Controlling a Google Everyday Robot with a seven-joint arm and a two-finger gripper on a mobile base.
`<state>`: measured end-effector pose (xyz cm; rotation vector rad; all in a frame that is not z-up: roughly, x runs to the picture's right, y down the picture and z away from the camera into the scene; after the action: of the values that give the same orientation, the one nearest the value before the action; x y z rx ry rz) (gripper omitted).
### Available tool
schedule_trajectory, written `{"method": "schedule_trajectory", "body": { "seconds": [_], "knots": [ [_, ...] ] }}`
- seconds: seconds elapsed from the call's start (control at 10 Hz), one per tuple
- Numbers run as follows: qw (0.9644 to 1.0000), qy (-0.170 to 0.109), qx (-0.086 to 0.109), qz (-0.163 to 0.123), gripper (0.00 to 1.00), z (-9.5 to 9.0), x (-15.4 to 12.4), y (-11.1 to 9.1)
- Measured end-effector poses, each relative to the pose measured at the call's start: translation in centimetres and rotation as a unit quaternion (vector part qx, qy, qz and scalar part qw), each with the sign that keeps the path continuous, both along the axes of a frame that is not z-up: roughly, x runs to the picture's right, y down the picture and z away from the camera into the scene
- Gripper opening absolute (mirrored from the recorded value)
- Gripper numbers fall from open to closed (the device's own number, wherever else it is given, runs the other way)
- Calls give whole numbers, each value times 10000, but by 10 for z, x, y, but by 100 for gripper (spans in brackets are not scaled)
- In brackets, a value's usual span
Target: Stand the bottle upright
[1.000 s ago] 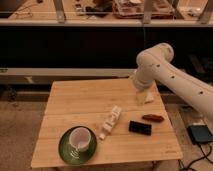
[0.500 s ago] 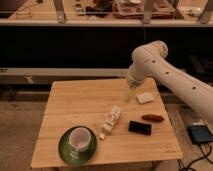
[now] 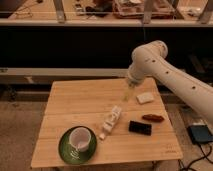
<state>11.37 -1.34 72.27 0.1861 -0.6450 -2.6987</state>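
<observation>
The bottle (image 3: 112,120) is a slim whitish plastic bottle lying on its side near the middle of the wooden table (image 3: 80,100), its length running from upper right to lower left. My gripper (image 3: 127,95) hangs from the white arm (image 3: 160,67) above the table. It is up and to the right of the bottle and does not touch it.
A black rectangle (image 3: 140,128) lies just right of the bottle, with a reddish-brown item (image 3: 152,118) beyond it. A small white block (image 3: 145,97) sits right of the gripper. A white cup (image 3: 80,138) stands on a green plate (image 3: 66,151) at the front left.
The arm has swung left. The gripper has moved from over the white block toward the table's middle, closer to the bottle. The bottle has not moved.
</observation>
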Motion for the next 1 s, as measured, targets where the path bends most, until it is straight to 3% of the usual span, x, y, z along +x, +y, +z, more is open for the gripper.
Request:
{"method": "schedule_trajectory", "body": {
  "seconds": [0.2,0.4,0.6,0.7,0.8,0.9,1.0],
  "knots": [
    [9968,258,-68,748,80,4,-9,-5],
    [9825,524,-317,1757,80,13,-28,-6],
    [9658,593,-641,2442,80,21,-52,-2],
    [9580,636,-764,2690,80,23,-58,-1],
    [9538,653,-820,2815,80,24,-61,-1],
    [9513,661,-861,2884,80,25,-64,0],
    [9514,661,-860,2883,80,25,-64,0]
  ]
}}
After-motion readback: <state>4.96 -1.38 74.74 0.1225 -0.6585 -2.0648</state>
